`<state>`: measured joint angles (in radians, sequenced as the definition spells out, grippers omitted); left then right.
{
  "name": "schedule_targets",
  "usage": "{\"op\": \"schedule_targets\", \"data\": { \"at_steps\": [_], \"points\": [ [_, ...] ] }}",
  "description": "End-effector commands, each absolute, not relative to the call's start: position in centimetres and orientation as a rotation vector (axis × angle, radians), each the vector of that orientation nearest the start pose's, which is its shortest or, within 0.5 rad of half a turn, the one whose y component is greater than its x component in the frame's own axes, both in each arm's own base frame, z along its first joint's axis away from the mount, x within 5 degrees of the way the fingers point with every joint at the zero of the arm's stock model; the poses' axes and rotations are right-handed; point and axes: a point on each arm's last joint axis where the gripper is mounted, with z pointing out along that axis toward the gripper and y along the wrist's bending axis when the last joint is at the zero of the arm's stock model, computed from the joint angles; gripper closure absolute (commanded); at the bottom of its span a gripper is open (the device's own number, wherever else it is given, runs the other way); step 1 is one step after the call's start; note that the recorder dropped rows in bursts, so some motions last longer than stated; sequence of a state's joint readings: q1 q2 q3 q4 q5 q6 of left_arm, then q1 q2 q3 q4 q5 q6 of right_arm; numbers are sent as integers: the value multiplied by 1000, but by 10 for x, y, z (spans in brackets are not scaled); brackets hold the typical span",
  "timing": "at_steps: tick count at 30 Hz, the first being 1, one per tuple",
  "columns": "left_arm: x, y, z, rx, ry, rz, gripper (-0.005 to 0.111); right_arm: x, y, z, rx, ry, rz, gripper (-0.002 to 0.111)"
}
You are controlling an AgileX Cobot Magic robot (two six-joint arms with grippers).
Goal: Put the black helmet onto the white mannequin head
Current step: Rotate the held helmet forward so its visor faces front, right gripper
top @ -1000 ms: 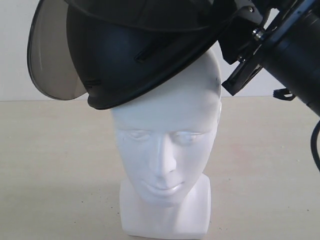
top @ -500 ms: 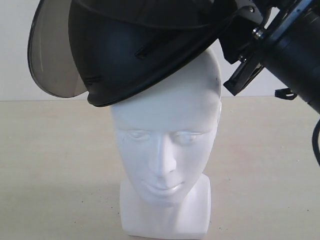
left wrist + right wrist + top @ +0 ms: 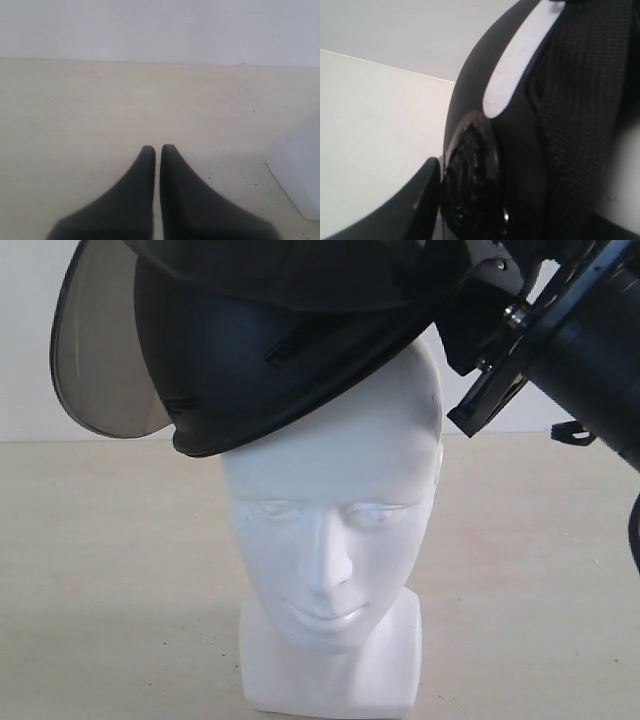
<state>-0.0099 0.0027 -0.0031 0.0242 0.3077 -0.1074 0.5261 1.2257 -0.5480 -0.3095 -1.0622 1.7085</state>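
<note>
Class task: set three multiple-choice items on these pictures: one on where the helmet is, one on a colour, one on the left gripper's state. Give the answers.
1. Where is the matte-black rounded helmet? A) flat on the table B) tilted over the crown of the glossy white mannequin head C) beside the neck base
2. What colour is its translucent visor? A) smoky brown-grey B) blue C) yellow
3. How do the left gripper's jaws stand? A) wide open B) shut on a strap C) shut, empty
Answers: 1 B, its rim slants across the crown; 2 A, it looks dull grey-brown and see-through; 3 C, they nearly meet with nothing between.
</note>
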Motion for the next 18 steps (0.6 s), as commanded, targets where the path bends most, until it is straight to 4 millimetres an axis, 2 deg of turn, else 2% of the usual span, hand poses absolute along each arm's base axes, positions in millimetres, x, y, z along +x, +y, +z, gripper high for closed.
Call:
{"op": "schedule_targets", "data": {
  "at_steps": [1,6,12,18],
  "points": [
    [54,0,185,-73,1790,-63,102,199,147,279,372,1665,1673,109],
    [54,0,185,-73,1790,-63,102,198,147,278,363,1676,1670,109],
    [54,0,185,-73,1790,-63,102,193,143,264,405,1720,1656,109],
    [54,0,185,-73,1790,-63,102,192,143,264,410,1702,1669,109]
  ]
}}
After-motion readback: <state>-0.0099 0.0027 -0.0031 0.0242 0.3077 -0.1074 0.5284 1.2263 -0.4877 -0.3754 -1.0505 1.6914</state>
